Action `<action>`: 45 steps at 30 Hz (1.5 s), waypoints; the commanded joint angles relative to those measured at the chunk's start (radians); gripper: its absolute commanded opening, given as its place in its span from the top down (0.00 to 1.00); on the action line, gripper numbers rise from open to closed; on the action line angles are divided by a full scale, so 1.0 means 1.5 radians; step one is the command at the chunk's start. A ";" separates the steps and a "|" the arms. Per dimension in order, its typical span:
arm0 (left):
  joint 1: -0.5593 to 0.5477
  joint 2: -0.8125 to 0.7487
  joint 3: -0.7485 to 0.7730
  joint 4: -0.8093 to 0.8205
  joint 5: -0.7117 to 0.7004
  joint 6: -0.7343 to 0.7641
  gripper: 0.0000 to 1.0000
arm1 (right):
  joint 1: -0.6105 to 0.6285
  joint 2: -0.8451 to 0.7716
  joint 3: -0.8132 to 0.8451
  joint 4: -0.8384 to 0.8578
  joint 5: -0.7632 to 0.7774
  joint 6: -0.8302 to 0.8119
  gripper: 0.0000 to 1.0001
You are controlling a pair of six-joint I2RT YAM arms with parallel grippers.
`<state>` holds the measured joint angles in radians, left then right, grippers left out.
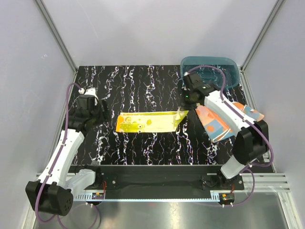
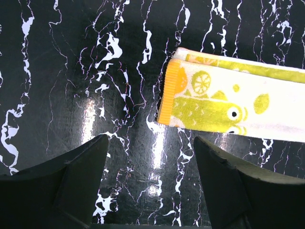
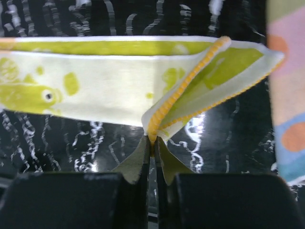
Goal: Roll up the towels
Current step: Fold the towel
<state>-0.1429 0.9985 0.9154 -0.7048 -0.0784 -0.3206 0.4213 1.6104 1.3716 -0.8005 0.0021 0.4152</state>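
Two towels. The orange dotted towel [image 1: 214,126], at the bench's [image 1: 133,86] right edge, is partly hidden beneath the right arm [image 1: 226,112]. The yellow towel [image 1: 148,122] lies mid-bench, its right end pinched by the right claw [image 3: 152,143]. The left claw [image 2: 150,140] gapes wide, empty.

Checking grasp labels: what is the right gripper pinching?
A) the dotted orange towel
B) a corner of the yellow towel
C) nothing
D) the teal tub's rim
B: the right gripper is shut on an orange-trimmed corner of the yellow towel, as its wrist view shows.
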 commanded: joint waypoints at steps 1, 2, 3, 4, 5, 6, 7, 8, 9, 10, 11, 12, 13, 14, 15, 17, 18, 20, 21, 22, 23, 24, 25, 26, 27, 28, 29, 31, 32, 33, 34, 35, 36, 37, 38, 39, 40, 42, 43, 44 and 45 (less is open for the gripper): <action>-0.002 -0.020 0.008 0.024 0.003 0.012 0.22 | 0.067 0.035 0.096 -0.057 0.015 -0.009 1.00; -0.002 -0.021 0.007 0.024 0.002 0.011 0.22 | 0.080 0.055 0.115 -0.063 0.016 -0.005 1.00; -0.002 -0.022 0.007 0.024 0.002 0.012 0.22 | 0.095 0.065 0.135 -0.075 0.016 -0.003 1.00; -0.002 -0.023 0.007 0.024 0.002 0.012 0.22 | 0.122 0.076 0.171 -0.080 0.016 -0.003 1.00; -0.002 -0.023 0.008 0.023 0.000 0.011 0.22 | 0.137 0.098 0.192 -0.092 0.015 0.000 1.00; -0.002 -0.022 0.007 0.023 0.001 0.011 0.22 | 0.149 0.112 0.231 -0.098 0.016 0.001 1.00; -0.002 -0.024 0.008 0.023 0.000 0.011 0.22 | 0.174 0.125 0.250 -0.104 0.015 0.001 1.00; -0.002 -0.024 0.007 0.022 0.000 0.011 0.22 | 0.184 0.150 0.270 -0.111 0.013 0.004 1.00; -0.002 -0.025 0.007 0.021 0.000 0.011 0.22 | 0.194 0.164 0.307 -0.121 0.013 0.006 1.00; -0.002 -0.025 0.008 0.022 0.000 0.011 0.22 | 0.205 0.176 0.327 -0.127 0.014 0.007 1.00; -0.002 -0.024 0.008 0.022 -0.001 0.011 0.22 | 0.221 0.199 0.345 -0.136 0.015 0.009 1.00; -0.002 -0.025 0.008 0.022 -0.002 0.011 0.22 | 0.230 0.211 0.379 -0.141 0.016 0.011 1.00; -0.002 -0.027 0.007 0.021 -0.002 0.011 0.22 | 0.237 0.222 0.395 -0.144 0.016 0.014 1.00; -0.002 -0.027 0.008 0.021 -0.003 0.011 0.22 | 0.250 0.241 0.412 -0.147 0.013 0.017 1.00; -0.002 -0.027 0.007 0.021 -0.003 0.011 0.22 | 0.256 0.251 0.440 -0.150 0.011 0.019 1.00; -0.002 -0.027 0.008 0.021 -0.004 0.011 0.22 | 0.271 0.280 0.470 -0.157 0.006 0.022 1.00; -0.002 -0.026 0.007 0.021 -0.005 0.011 0.22 | 0.275 0.290 0.502 -0.162 0.005 0.023 1.00; -0.002 -0.025 0.007 0.021 -0.005 0.011 0.22 | 0.286 0.319 0.534 -0.175 0.004 0.025 1.00; -0.002 -0.024 0.008 0.021 -0.006 0.011 0.22 | 0.293 0.327 0.558 -0.177 0.002 0.025 1.00; -0.002 -0.026 0.007 0.020 -0.006 0.010 0.22 | 0.296 0.335 0.568 -0.178 0.001 0.027 1.00; -0.002 -0.027 0.007 0.020 -0.006 0.010 0.22 | 0.299 0.349 0.578 -0.180 0.000 0.027 1.00; -0.002 -0.026 0.007 0.020 -0.006 0.010 0.22 | 0.302 0.354 0.592 -0.179 0.000 0.028 1.00; -0.002 -0.027 0.007 0.020 -0.006 0.010 0.22 | 0.303 0.360 0.598 -0.178 0.001 0.031 1.00; -0.002 -0.027 0.007 0.020 -0.006 0.010 0.22 | 0.304 0.372 0.603 -0.177 -0.018 0.033 1.00; -0.002 -0.027 0.007 0.020 -0.006 0.010 0.22 | 0.305 0.377 0.613 -0.176 -0.020 0.035 1.00; -0.002 -0.027 0.006 0.021 -0.006 0.010 0.22 | 0.308 0.383 0.616 -0.173 -0.023 0.037 1.00; -0.002 -0.026 0.006 0.020 -0.006 0.010 0.22 | 0.309 0.392 0.621 -0.168 -0.030 0.038 1.00; -0.002 -0.024 0.006 0.020 -0.007 0.010 0.22 | 0.315 0.401 0.630 -0.163 -0.037 0.041 1.00; -0.002 -0.025 0.006 0.020 -0.006 0.010 0.22 | 0.316 0.410 0.633 -0.157 -0.044 0.043 1.00; -0.002 -0.024 0.006 0.020 -0.006 0.010 0.22 | 0.317 0.413 0.637 -0.155 -0.046 0.045 1.00; -0.003 -0.024 0.007 0.020 -0.006 0.010 0.22 | 0.320 0.417 0.638 -0.151 -0.049 0.047 1.00; -0.002 -0.024 0.006 0.020 -0.006 0.010 0.22 | 0.322 0.425 0.638 -0.141 -0.056 0.047 1.00; -0.002 -0.023 0.006 0.020 -0.006 0.010 0.22 | 0.323 0.429 0.638 -0.137 -0.058 0.049 1.00; -0.002 -0.023 0.007 0.020 -0.006 0.010 0.22 | 0.323 0.437 0.638 -0.133 -0.064 0.050 1.00; -0.002 -0.023 0.006 0.020 -0.005 0.010 0.22 | 0.326 0.441 0.638 -0.126 -0.066 0.051 1.00; -0.002 -0.023 0.007 0.020 -0.005 0.010 0.22 | 0.327 0.445 0.637 -0.121 -0.067 0.053 1.00; -0.002 -0.022 0.006 0.020 -0.004 0.009 0.22 | 0.328 0.454 0.636 -0.114 -0.071 0.057 1.00; -0.002 -0.022 0.006 0.020 -0.004 0.010 0.21 | 0.331 0.466 0.636 -0.089 -0.077 0.062 1.00; -0.002 -0.021 0.007 0.020 -0.004 0.009 0.22 | 0.332 0.481 0.634 -0.077 -0.086 0.067 1.00; -0.002 -0.021 0.006 0.020 -0.005 0.009 0.22 | 0.332 0.489 0.634 -0.058 -0.091 0.071 1.00; -0.002 -0.020 0.006 0.020 -0.005 0.010 0.21 | 0.336 0.498 0.633 -0.047 -0.095 0.075 1.00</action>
<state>-0.1429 0.9825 0.9154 -0.7052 -0.0788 -0.3202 0.9058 2.3184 2.2852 -0.9676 -0.0990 0.4973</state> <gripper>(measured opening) 0.780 0.088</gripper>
